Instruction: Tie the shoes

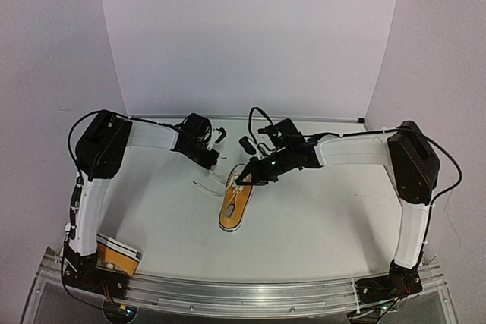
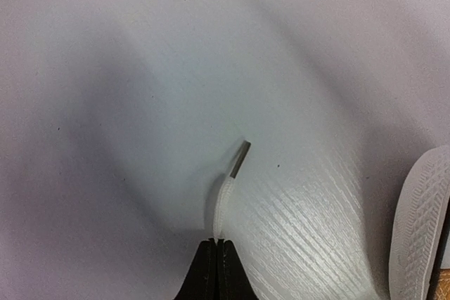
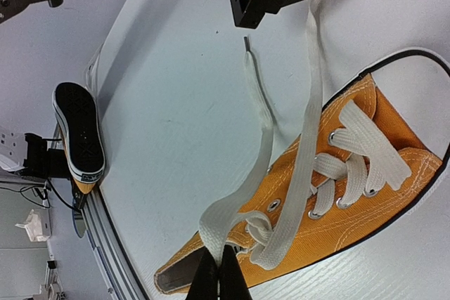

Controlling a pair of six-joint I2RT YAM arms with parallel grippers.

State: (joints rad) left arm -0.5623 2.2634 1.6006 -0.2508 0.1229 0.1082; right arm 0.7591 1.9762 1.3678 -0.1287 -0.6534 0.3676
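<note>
Spare shoe [image 1: 118, 257]: near edge by L arm base, on its side; prob. waiting its turn.
Shoe [image 1: 232, 206]: mid-table, untied.
R gripper [image 3: 221, 258]: pressed shut, pinching lace loop [image 3: 232, 219] by the eyelets; likely anchoring it.
L gripper [image 2: 216, 247]: pressed shut on lace end [image 2: 223, 205], held out sideways, prob. for crossing.
Table [image 1: 319, 218]: white, faint grain.
Room: plain white walls [image 1: 250, 36] behind & both sides.

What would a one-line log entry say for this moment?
left jaws: shut on lace end | right jaws: shut on other lace at shoe | second shoe: aside | status: untied
</note>
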